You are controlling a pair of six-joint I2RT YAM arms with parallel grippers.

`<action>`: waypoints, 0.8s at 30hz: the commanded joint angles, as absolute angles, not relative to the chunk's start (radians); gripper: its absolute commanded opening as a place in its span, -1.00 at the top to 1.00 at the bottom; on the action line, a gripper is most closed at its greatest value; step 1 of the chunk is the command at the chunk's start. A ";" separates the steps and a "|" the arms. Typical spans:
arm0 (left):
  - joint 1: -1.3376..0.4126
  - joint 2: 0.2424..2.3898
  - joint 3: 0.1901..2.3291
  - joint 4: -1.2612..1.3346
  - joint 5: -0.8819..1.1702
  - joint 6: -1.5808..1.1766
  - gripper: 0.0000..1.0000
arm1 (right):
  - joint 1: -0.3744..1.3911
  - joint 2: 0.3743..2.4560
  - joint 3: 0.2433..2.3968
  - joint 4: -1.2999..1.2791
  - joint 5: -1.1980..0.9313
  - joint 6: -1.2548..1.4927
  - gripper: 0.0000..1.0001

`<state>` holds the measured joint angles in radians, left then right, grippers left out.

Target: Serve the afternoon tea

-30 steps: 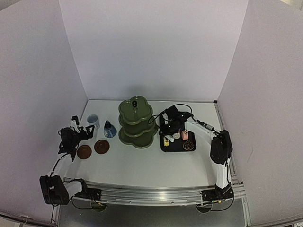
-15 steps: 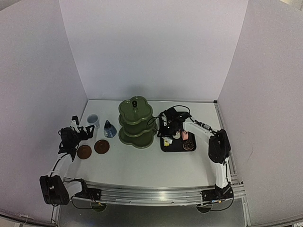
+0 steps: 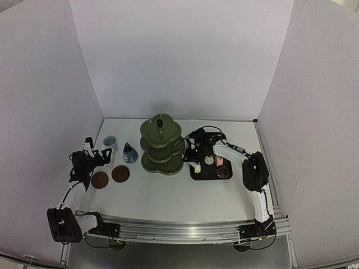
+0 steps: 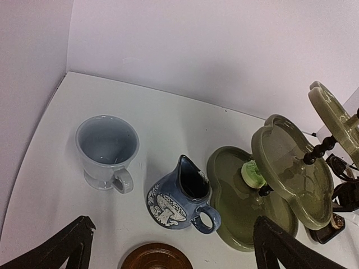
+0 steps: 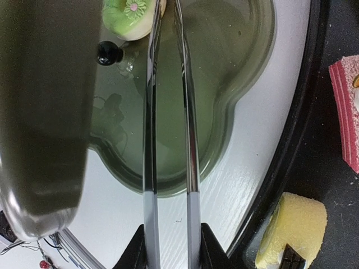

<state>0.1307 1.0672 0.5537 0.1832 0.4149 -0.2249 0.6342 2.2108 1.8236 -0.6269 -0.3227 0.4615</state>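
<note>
The olive-green three-tier stand (image 3: 161, 147) is mid-table. A green cake (image 5: 130, 14) lies on its bottom tier (image 5: 235, 67), also shown in the left wrist view (image 4: 253, 174). My right gripper (image 5: 173, 238) (image 3: 193, 150) is shut on thin metal tongs (image 5: 188, 112) that reach over that tier; their tips pass just right of the cake. A yellow cake (image 5: 294, 227) and a pink cake (image 5: 346, 106) lie on the black tray (image 5: 314, 140). My left gripper (image 4: 174, 224) (image 3: 92, 158) is open and empty, near the blue jug (image 4: 178, 199), the pale cup (image 4: 106, 150) and a brown coaster (image 4: 156, 256).
Two brown coasters (image 3: 100, 180) (image 3: 120, 174) lie left of the stand, in front of the cup (image 3: 110, 142) and jug (image 3: 130, 153). The tray (image 3: 211, 175) right of the stand also holds a round cake (image 3: 208, 160) and a dark donut (image 3: 223, 172). White walls enclose the table.
</note>
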 commanded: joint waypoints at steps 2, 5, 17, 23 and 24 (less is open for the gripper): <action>0.128 1.058 0.559 0.203 0.403 -0.203 -0.99 | 0.640 2.229 1.854 -0.521 -0.366 0.512 0.52; 0.128 1.060 0.558 0.203 0.403 -0.203 -0.99 | 0.640 2.236 1.851 -0.484 -0.374 0.534 0.52; 0.128 1.060 0.560 0.204 0.405 -0.201 -0.99 | 0.640 2.214 1.818 -0.423 -0.356 0.569 0.52; 0.128 1.056 0.558 0.203 0.406 -0.202 -0.99 | 0.639 2.134 1.751 -0.432 -0.251 0.594 0.51; 0.128 1.054 0.559 0.204 0.406 -0.201 -0.99 | 0.638 2.119 1.741 -0.437 -0.234 0.597 0.52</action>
